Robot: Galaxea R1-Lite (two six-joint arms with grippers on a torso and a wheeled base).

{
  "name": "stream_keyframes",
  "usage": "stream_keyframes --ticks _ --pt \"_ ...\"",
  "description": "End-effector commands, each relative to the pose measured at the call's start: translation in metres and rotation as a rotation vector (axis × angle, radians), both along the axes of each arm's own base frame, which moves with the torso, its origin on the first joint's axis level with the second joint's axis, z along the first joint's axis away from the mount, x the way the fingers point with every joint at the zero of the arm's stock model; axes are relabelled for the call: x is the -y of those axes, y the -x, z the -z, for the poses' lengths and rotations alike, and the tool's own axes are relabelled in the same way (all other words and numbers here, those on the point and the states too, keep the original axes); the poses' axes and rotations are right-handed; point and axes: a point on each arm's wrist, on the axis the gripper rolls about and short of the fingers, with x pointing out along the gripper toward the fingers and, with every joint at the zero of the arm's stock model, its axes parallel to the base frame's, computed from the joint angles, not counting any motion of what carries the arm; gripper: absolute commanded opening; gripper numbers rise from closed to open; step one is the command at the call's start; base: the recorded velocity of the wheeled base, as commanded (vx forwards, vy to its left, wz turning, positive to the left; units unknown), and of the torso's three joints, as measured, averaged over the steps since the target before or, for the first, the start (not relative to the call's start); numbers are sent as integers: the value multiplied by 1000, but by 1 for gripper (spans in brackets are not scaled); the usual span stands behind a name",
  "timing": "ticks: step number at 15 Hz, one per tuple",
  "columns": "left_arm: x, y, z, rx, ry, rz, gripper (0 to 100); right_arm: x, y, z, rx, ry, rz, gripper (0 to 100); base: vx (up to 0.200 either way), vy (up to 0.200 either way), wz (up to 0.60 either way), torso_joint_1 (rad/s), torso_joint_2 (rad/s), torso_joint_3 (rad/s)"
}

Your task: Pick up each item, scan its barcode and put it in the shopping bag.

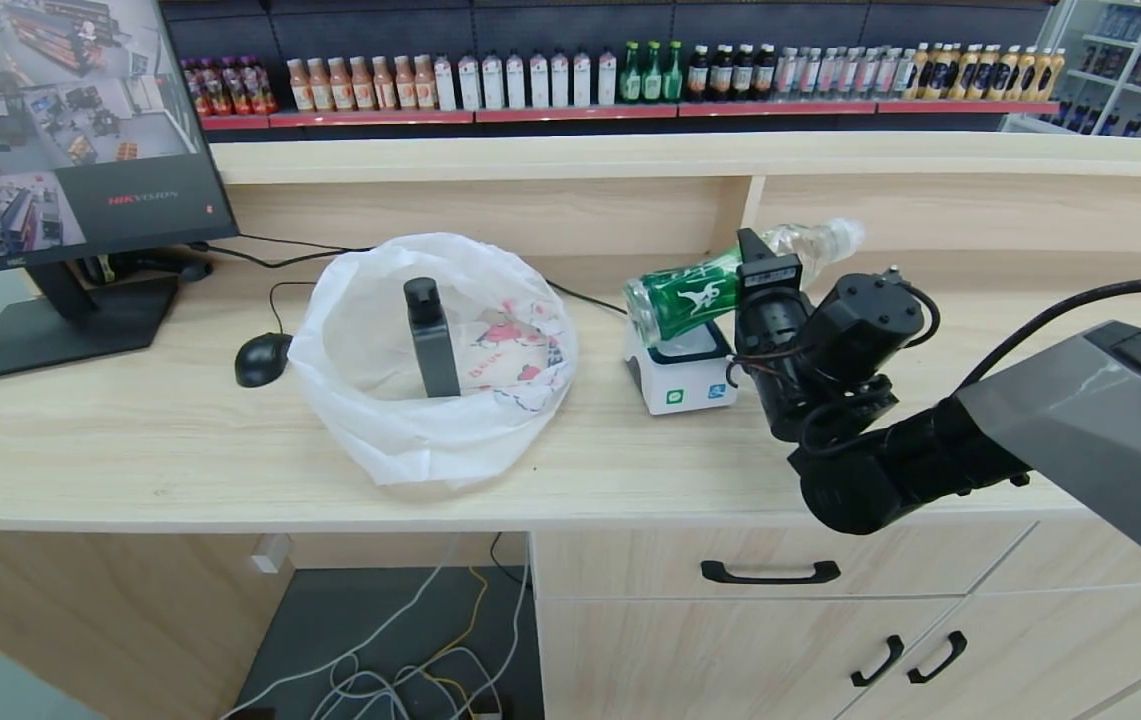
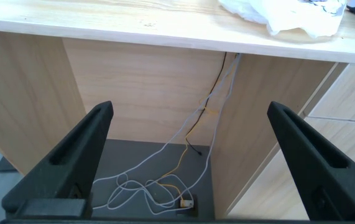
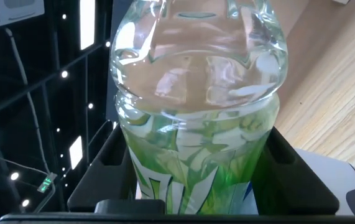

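The shopping bag [image 1: 380,440] holds 1 dark bottle [image 1: 432,340] (upright); right claw [image 1: 752,268] pinches the green-labelled bottle [image 1: 690,295]; left claw [image 2: 189,115] spread.

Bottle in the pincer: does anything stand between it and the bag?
Nothing visible does. The bottle is held over the scanner, just beside the open bag. A dark container already stands inside the bag, with room around it.

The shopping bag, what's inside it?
One dark bottle stands upright inside the shopping bag. Red print shows on the far inner wall. The bag's front wall covers the bottom, so anything lying low there is hidden.
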Motion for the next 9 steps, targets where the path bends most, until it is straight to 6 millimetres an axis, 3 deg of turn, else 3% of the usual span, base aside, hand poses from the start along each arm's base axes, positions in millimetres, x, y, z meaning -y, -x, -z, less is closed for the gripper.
stream_keyframes --ticks 1,7,9 --pt "0 0 0 0 0 -1 100 0 1 0 0 -2 -1 0 0 0 0 0 0 0" --pt "0 0 0 0 0 -1 100 1 1 -1 2 -5 1 0 0 0 0 0 0 0" --pt "0 0 0 0 0 -1 100 2 6 -10 38 -17 -5 0 0 0 0 0 0 0"
